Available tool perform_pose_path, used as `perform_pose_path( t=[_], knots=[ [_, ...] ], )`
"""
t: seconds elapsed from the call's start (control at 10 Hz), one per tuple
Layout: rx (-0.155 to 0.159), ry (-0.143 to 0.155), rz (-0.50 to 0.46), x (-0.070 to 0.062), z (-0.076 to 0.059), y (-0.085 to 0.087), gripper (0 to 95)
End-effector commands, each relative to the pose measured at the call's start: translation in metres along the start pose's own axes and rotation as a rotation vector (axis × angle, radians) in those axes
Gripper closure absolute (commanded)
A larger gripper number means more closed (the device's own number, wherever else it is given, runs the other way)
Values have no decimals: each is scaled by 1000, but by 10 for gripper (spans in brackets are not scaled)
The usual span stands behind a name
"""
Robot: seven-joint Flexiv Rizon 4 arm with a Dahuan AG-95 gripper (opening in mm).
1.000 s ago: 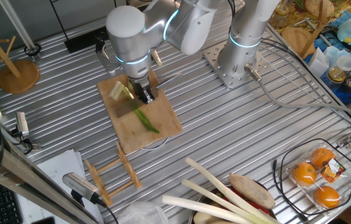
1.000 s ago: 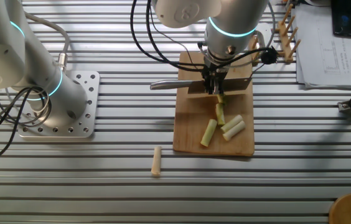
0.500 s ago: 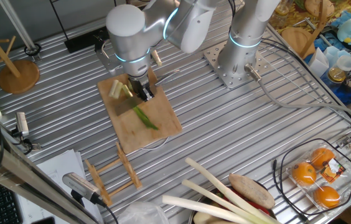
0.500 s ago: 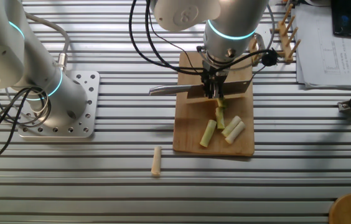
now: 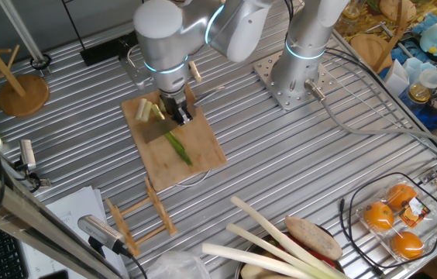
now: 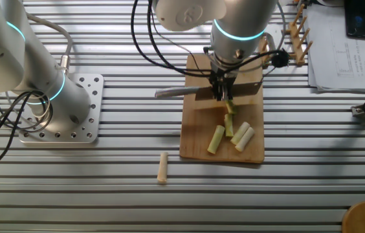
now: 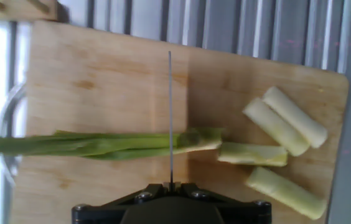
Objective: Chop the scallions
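on the wooden board (image 7: 101, 87), hand (image 6: 224, 90) clamped on thin knife (image 7: 170, 118) over leafy scallions (image 7: 101, 144).

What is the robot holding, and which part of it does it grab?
The gripper holds a knife, its fingers clamped on the back edge of the blade, not on the handle, above the scallion.

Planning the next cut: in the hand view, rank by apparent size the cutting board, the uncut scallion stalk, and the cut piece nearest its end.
1. cutting board
2. uncut scallion stalk
3. cut piece lying just past its cut end
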State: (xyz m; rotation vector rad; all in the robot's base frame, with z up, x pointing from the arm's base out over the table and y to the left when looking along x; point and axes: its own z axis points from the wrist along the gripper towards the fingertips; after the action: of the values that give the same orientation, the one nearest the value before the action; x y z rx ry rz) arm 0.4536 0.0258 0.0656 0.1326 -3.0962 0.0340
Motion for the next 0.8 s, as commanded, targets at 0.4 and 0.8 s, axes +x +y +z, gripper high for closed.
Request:
perform_pose_path(
  t=[0.4, 0.8],
  knots=[
    [-30, -37, 65, 1, -7, 26, 950],
    [2, -67, 84, -2, 0, 37, 950]
  ],
)
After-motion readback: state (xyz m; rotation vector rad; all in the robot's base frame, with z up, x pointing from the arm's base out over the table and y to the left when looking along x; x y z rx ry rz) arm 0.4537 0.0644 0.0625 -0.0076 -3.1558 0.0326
